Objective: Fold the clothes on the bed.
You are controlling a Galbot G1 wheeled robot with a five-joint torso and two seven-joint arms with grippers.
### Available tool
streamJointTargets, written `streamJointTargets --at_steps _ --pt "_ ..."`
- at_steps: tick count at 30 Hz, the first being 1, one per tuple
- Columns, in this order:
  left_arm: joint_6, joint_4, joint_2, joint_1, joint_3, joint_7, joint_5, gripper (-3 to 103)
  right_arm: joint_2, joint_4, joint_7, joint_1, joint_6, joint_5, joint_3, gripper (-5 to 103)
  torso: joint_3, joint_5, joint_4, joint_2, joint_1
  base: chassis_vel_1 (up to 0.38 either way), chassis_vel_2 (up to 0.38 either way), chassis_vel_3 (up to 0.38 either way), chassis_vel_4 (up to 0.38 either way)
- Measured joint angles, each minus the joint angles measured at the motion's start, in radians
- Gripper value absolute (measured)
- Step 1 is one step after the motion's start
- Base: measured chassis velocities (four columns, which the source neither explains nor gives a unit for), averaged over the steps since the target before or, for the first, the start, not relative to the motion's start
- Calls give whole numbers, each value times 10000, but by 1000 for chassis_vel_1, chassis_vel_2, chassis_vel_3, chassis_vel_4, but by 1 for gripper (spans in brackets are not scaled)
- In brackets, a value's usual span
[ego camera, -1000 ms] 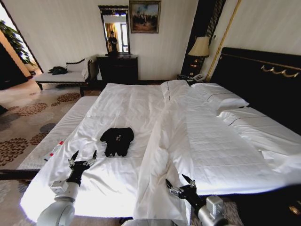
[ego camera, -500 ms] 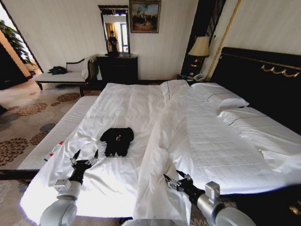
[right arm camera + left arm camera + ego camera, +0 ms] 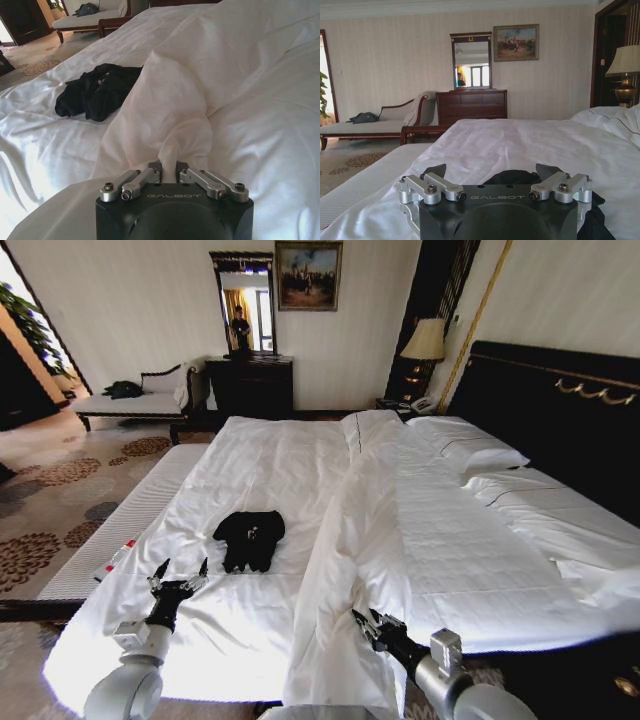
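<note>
A: The right gripper (image 3: 368,624) has been closing; now it's pinching a duvet (image 3: 175,115) fold.

B: Both reading GALBOT. The left gripper (image 3: 178,574) is hovering open, near the crumpled black shirt (image 3: 249,538) lying mid-bed (image 3: 450,560).

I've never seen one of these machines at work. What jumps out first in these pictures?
A crumpled black T-shirt lies alone on the huge white bed, near its foot. The left gripper hovers open just short of it, while the right gripper has its fingers pinched on a raised ridge of the white duvet.
</note>
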Motion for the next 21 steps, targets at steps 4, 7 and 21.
streamJointTargets --at_steps 4,7,21 --pt "0 -6 -1 24 -22 -2 -2 100 54 0 -28 -17 11 -81 -60 2 0 0 0 0 1 0 0 0 0" --pt "1 -17 -2 18 -21 -6 -2 100 55 -1 -45 -20 26 -96 -64 1 0 0 0 0 0 0 0 0 0" --pt "-3 56 6 -64 -153 -20 -204 100 908 -312 -323 -328 680 -368 1189 0 0 2 0 1 0 0 0 0 0"
